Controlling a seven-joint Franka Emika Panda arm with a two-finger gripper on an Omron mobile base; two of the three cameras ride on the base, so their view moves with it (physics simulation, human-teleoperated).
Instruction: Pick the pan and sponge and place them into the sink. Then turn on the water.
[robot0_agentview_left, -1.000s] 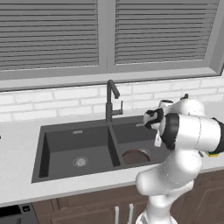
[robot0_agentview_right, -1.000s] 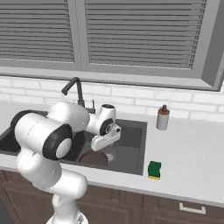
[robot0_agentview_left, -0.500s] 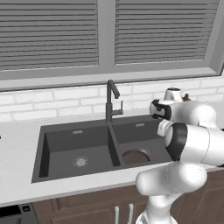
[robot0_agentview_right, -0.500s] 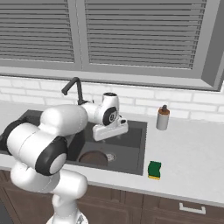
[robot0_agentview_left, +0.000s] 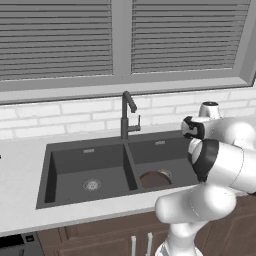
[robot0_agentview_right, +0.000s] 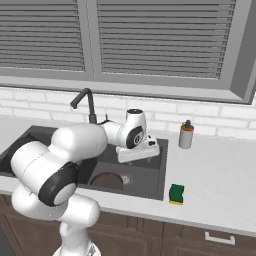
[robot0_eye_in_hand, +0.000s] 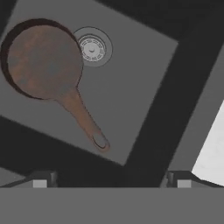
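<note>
Pan (robot0_eye_in_hand: 43, 61), small and round with a brown inside and a dark rim, lies flat on the floor of the right basin of the sink (robot0_agentview_left: 60, 155). Its long brown handle (robot0_eye_in_hand: 83, 120) stretches away from the bowl across the basin floor, ending in a small hanging hole. A round metal drain (robot0_eye_in_hand: 92, 48) sits just beside the pan's rim. The sink is a dark grey double basin set into a pale bench (robot0_agentview_right: 225, 185), and the left basin has its own round drain (robot0_agentview_left: 91, 185).

Sponge (robot0_agentview_right: 176, 194), a small block with a green top and a yellow layer beneath, rests on the bench just beside the sink's right front corner, apart from the pan.

A tall dark gooseneck faucet (robot0_agentview_left: 127, 117) stands behind the divider between the basins. A white bottle with a brown cap (robot0_agentview_right: 186, 135) stands on the bench near the tiled wall, to the right of the sink.

The robot's hand (robot0_eye_in_hand: 111, 178) hovers above the right basin, pointing down at the pan. Its two dark fingertips (robot0_eye_in_hand: 41, 180) are spread wide and grip nothing. From the base cameras the fingers are hard to make out, likely hidden by the wrist.
</note>
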